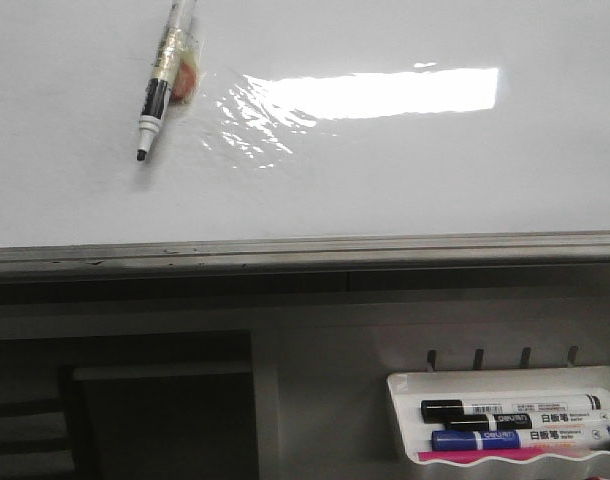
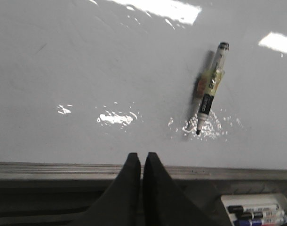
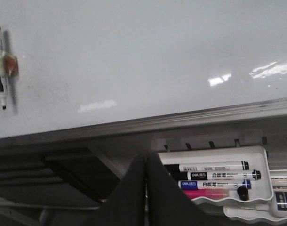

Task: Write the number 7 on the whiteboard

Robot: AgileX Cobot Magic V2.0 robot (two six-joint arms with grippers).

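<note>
Both pairs of our fingers are pressed together, holding nothing: left gripper; right gripper; the whiteboard rises beyond both, no 7 visible on it; an uncapped marker sits against it, beyond the left fingers.

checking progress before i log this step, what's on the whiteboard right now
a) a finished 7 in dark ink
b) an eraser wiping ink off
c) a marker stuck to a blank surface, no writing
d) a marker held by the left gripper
c: the marker sits alone against the whiteboard, uncapped tip down, and no ink stroke shows around it; the left gripper is shut, gripping nothing.
</note>
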